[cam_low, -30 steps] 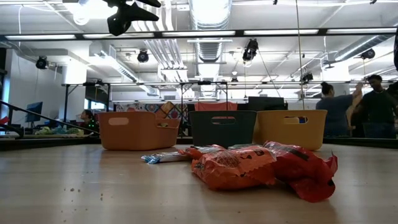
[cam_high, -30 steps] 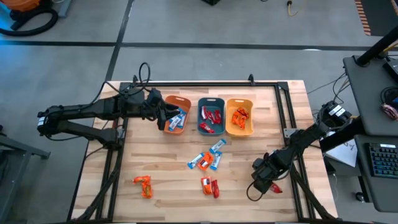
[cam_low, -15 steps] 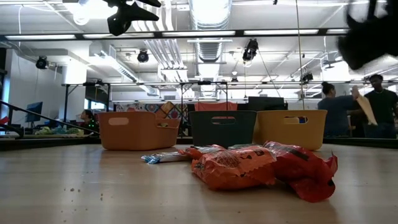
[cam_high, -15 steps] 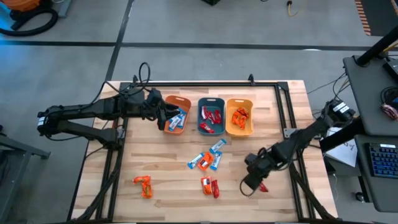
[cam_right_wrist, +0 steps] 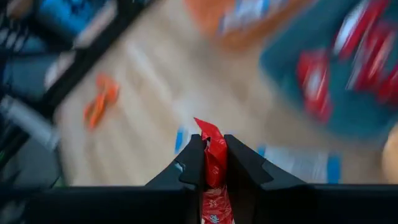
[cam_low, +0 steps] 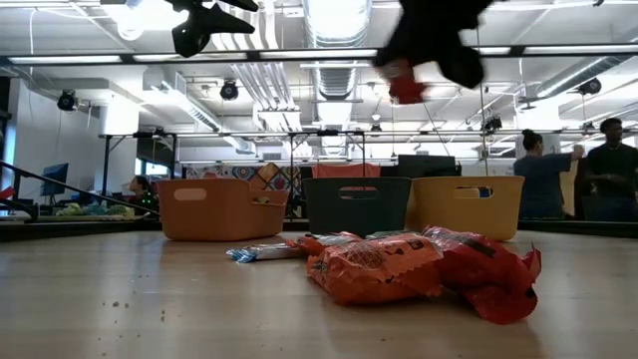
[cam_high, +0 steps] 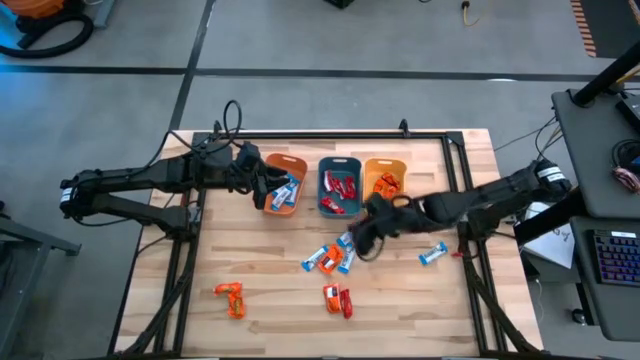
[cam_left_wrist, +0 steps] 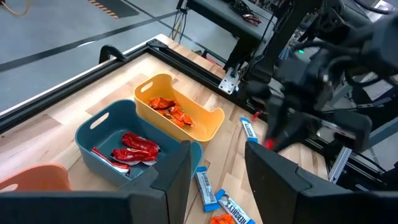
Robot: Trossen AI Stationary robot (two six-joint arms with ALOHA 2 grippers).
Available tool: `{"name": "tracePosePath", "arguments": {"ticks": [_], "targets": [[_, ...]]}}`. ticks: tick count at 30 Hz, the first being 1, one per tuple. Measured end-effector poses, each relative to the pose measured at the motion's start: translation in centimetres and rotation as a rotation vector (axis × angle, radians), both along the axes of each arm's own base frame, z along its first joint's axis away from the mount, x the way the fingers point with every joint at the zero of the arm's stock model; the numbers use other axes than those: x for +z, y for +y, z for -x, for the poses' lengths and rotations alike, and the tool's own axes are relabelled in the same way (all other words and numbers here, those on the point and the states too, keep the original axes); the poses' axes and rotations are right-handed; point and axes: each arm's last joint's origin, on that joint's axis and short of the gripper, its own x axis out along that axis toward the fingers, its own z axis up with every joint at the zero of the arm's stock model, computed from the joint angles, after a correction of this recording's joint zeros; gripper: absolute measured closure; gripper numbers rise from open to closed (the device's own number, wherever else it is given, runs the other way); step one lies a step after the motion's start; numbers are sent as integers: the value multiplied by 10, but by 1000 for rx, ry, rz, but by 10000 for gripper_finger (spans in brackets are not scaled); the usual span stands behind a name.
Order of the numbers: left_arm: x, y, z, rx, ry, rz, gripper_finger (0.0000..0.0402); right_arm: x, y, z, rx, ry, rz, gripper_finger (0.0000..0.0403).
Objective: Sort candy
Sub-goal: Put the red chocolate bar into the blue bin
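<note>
Carrying a red candy clamped between its fingers, the right gripper hangs above the worktop, just short of the teal bin where other red candies already lie. This looks like the transport step of a sort: red goes to the teal bin, so the next move likely calls for travelling on over that bin's rim and letting go once squarely above it. The left gripper, fingers apart, waits over the orange bin, which holds blue-and-white candies. The yellow-orange bin holds orange ones. More candy remains loose: a blue-and-white cluster, a lone blue-and-white candy, and red and orange pieces nearer the front edge.
</note>
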Motion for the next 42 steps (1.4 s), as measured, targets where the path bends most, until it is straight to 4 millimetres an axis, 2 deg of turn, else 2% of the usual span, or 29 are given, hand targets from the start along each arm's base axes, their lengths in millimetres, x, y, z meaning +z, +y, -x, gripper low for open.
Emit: {"name": "tracePosePath", "arguments": {"ticks": [4,9,14,18,23,28,42], "targets": [[0,0,0,0,1,0,267,7,-22,-18,-144,-54,211,364],[0,0,0,-1,1,0,267,7,-53,-37,-419,-59,400,365],[0,0,0,0,1,0,267,-12,-81,-50,-680,-13,498,365],[0,0,0,0,1,0,267,-38,-97,-60,-751,41,498,365],[0,0,0,3,-1,12,267,-65,-101,-69,-802,67,472,365],[0,0,0,6,-3,21,267,-78,-101,-73,-815,94,493,365],[0,0,0,6,-4,21,267,-80,-102,-72,-822,103,515,356]]}}
